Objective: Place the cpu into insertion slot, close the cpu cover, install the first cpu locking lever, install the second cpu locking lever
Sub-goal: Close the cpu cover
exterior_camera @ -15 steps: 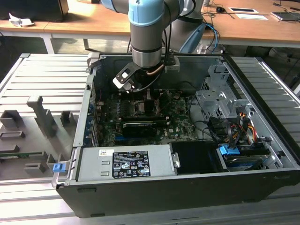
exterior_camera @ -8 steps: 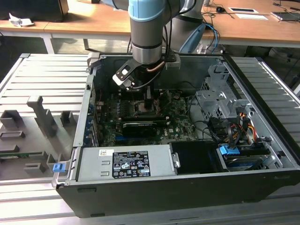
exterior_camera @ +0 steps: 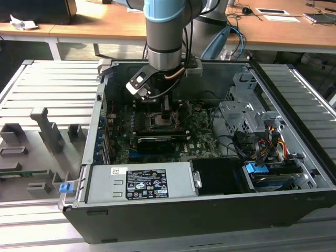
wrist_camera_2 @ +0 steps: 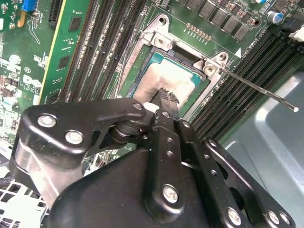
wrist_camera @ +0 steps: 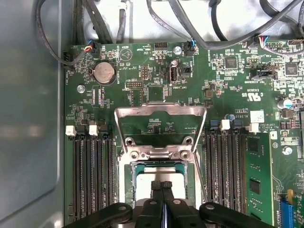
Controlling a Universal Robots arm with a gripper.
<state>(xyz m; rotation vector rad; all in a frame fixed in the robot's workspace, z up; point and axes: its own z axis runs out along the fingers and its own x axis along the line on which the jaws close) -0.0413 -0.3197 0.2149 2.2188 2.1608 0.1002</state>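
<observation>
From the exterior view's left: grey jig blocks, then the open PC case w/ the gripper down over the socket, and the drive cage at that view's right. Fingers were pressed together, tips at the chip, which lay flat in the socket, grey face up, sides parallel to its frame. The cover stood flipped open; one lever stuck out over the memory slots.

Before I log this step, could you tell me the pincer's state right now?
Pincer: closed, holding nothing; its tips meet over the cpu seated in the insertion slot.
</observation>
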